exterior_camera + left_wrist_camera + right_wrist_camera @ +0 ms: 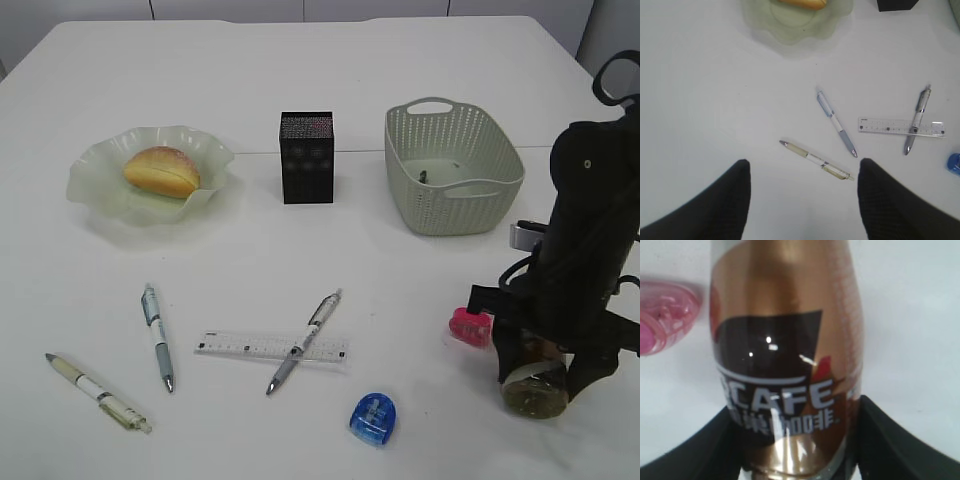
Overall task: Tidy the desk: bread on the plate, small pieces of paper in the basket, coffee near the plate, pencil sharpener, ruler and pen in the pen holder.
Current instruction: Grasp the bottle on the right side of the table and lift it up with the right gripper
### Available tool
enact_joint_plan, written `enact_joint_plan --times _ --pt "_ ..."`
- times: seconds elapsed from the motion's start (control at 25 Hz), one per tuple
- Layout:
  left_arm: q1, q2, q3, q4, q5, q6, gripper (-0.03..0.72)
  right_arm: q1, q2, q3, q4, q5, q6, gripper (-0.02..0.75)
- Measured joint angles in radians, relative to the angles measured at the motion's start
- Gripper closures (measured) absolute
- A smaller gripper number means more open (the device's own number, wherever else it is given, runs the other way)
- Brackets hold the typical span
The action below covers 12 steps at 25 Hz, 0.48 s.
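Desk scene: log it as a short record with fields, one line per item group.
bread: golden oval bun lying on the ruffled pale green glass plate
pen holder: black mesh box, upright, between plate and basket
basket: sage-green perforated plastic basket
ruler: clear plastic ruler flat on the desk, one pen across it
coffee: brown bottle between the right hand fingers
left hand: open, above the desk, holding nothing

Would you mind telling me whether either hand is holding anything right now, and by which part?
The right hand has its fingers on either side of the coffee bottle, near one end; whether the grip is closed cannot be told. The left hand holds nothing.
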Motion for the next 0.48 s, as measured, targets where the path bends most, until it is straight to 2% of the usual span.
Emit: enact_joint_plan --times 0.2,0.48 --pt "0.000 0.000 0.000 0.000 0.000 0.000 0.202 0.000 0.000 -0.002 -0.024 0.002 0.000 0.329" --pt "0.000 0.000 0.000 0.000 0.000 0.000 0.202 0.000 0.000 -0.004 -0.030 0.003 0.000 0.332"
